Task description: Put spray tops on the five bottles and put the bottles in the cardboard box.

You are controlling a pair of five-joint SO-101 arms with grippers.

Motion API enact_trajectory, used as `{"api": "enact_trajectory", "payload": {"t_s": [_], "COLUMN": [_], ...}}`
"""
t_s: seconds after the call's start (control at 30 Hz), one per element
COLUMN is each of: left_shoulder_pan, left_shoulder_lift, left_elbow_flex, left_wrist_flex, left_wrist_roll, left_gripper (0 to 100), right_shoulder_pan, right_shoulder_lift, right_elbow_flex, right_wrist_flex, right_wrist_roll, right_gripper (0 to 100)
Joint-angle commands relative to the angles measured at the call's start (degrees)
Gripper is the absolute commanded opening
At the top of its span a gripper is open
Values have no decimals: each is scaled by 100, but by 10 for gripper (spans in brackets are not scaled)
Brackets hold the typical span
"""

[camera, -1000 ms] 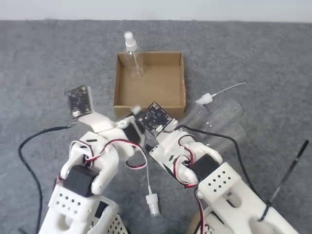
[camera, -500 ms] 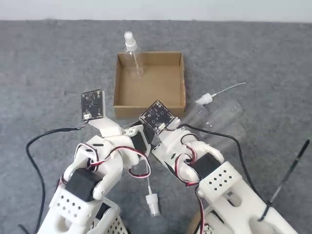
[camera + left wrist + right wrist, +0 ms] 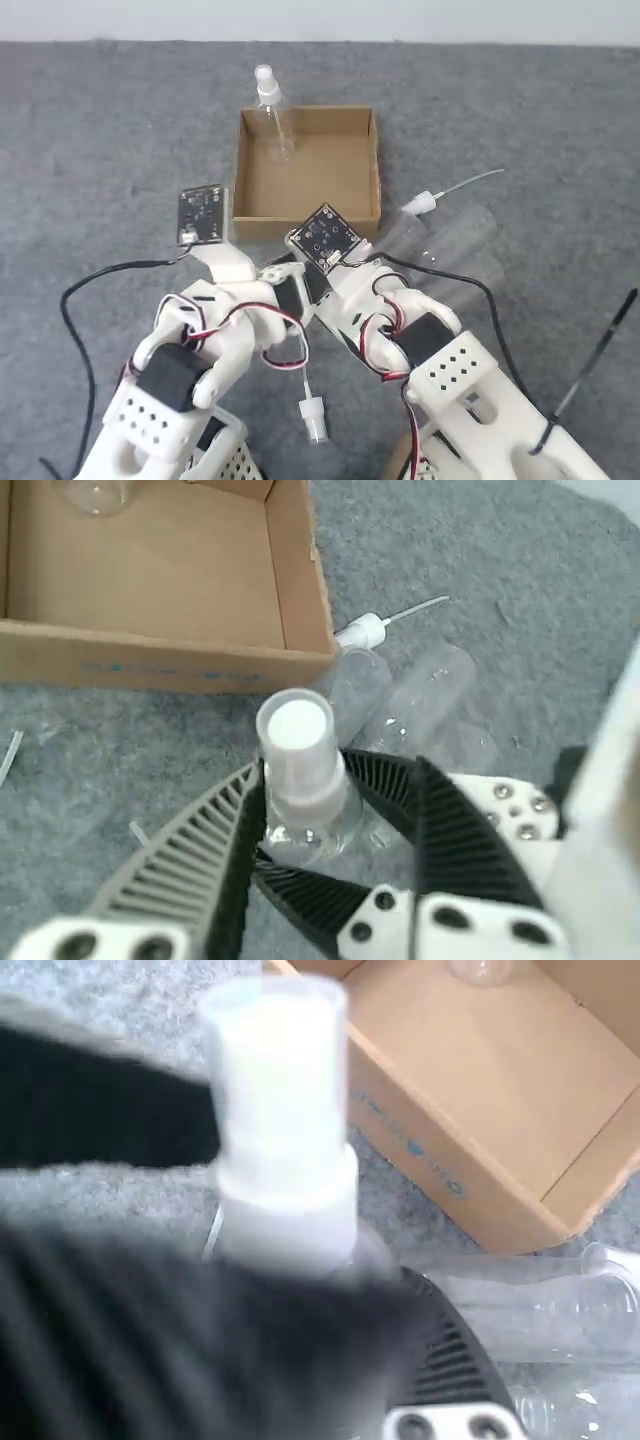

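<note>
Left arm: folded forward and angled inward toward its neighbour. The left end effector was opening around the small clear plastic bottle at the neck, just under the white cylindrical spray top seated on it. The bottle's long axis stood roughly upright above the grey carpeted tabletop.

Right arm: angled inward to meet it, with the right end effector close against the same bottle; whether it was gripping could not be told.

The open brown cardboard box lay directly ahead of both end effectors, its near wall just beyond them. A capped clear bottle stood against its far wall, left of the middle.

Judgement: both arms were about equally near, and the placing turns on a short carry forward over that near wall.

Further right, uncapped clear bottles lay on their sides
</note>
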Motion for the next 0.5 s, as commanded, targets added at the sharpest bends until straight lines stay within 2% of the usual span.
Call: {"api": "enact_trajectory", "payload": {"t_s": [0.0, 0.4, 0.47], "left_shoulder_pan": [211, 457, 457], "left_shoulder_lift": [-97, -97, -97], "left_elbow_flex": [-189, -505, -505], "left_wrist_flex": [378, 571, 580], "left_wrist_roll": [-62, -79, -281], "left_gripper": [275, 275, 275], "right_shoulder_pan": [84, 84, 75], "right_shoulder_lift": [-215, -215, -215], "right_elbow_flex": [-220, -220, -220], "right_wrist_flex": [-57, -57, -57], "right_wrist_roll": [114, 114, 114], "right_gripper": [6, 6, 6]}}
